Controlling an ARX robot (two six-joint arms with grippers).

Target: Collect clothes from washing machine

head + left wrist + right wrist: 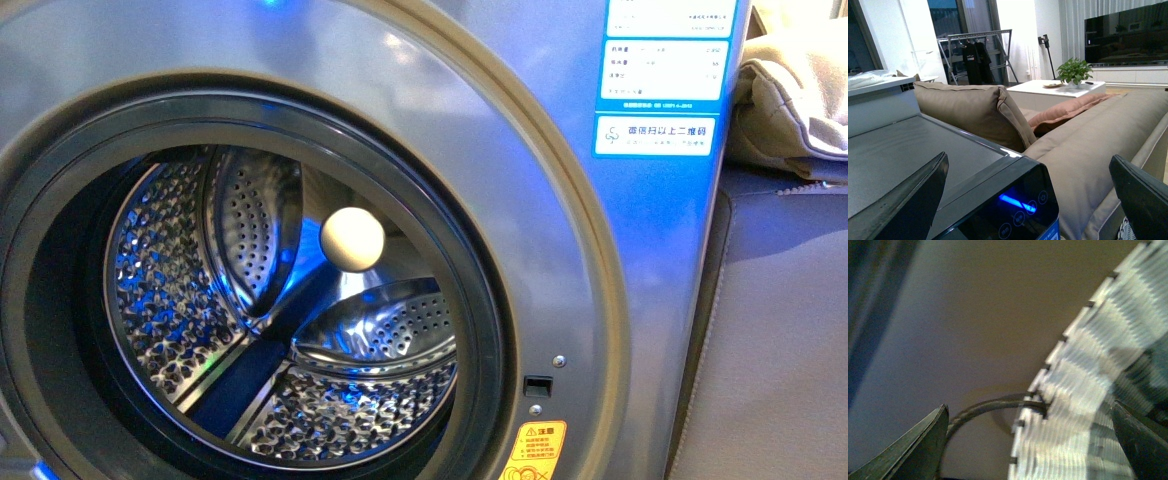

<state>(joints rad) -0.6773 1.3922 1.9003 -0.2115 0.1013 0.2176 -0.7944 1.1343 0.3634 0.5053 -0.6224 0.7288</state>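
Observation:
The washing machine [620, 250] fills the front view, grey, with its porthole open onto the perforated steel drum [290, 320]. A pale round spot [352, 239] shows inside the drum. No clothes show plainly in it. Neither arm is in the front view. My left gripper [1028, 162] is open and empty above the machine's top corner, over the black control strip [1018, 205] with its blue light. My right gripper [1029, 409] is open and empty close to the woven grey-and-white basket [1083, 405] and its dark handle [983, 412]. That view is blurred.
Beige cushions [795, 90] lie on a sofa [780, 330] to the right of the machine, and also show in the left wrist view [968, 107]. Beyond them are a white low table [1048, 92] with a plant [1075, 72], a television [1125, 35] and a clothes rack [978, 55].

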